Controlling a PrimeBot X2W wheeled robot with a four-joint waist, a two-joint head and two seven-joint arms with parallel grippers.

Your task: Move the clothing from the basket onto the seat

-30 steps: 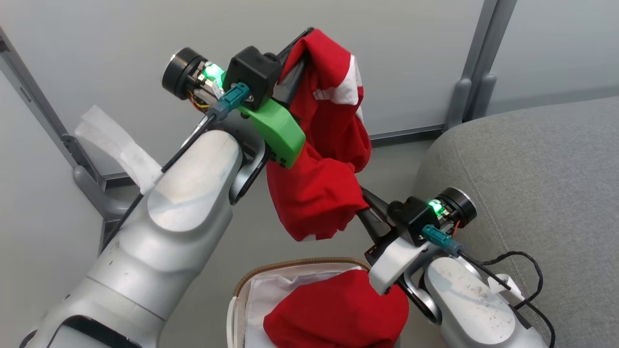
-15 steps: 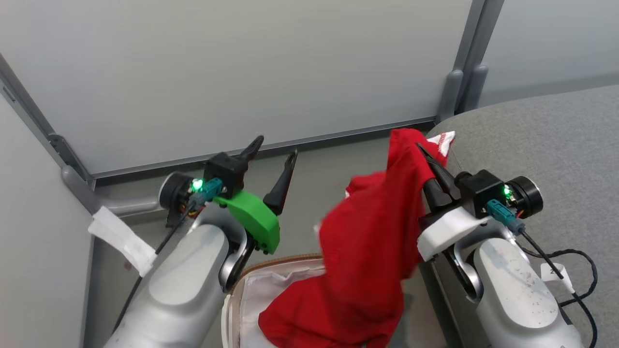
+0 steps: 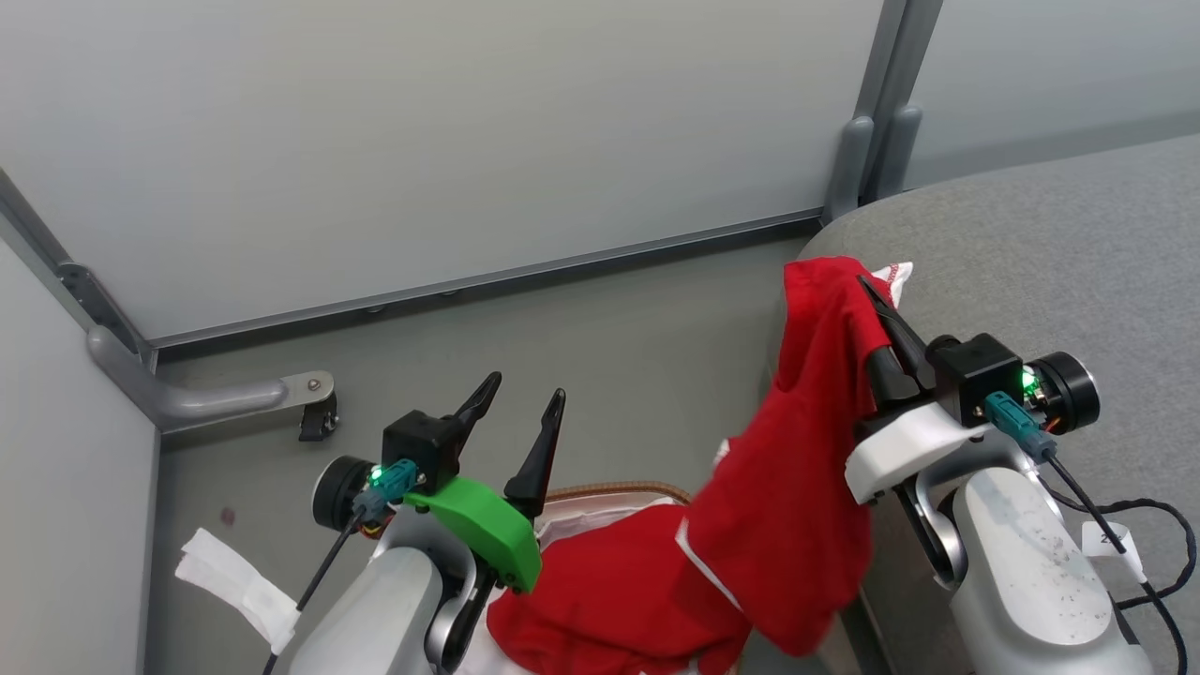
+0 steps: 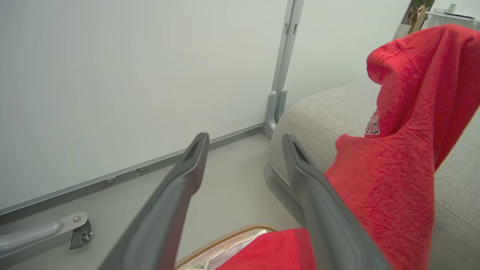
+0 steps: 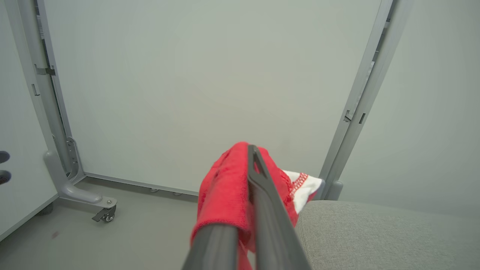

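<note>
Carry step: the right gripper (image 3: pixel 870 300), clamped on a bright red soft garment with white trim (image 3: pixel 797 487), held it at the rounded edge of the big grey fabric sofa cushion (image 3: pixel 1031 234). Its tail hung down by the oval cream basket with brown woven rim (image 3: pixel 609 489). Left gripper (image 3: pixel 525 389) gaped empty beside the basket, where a second red garment (image 3: pixel 600 600) lay. Next, I'd guess: swing it right over the cushion, then release. Hanging cloth might snag that edge. A pale grey wall panel (image 3: pixel 422 141) stood behind.
</note>
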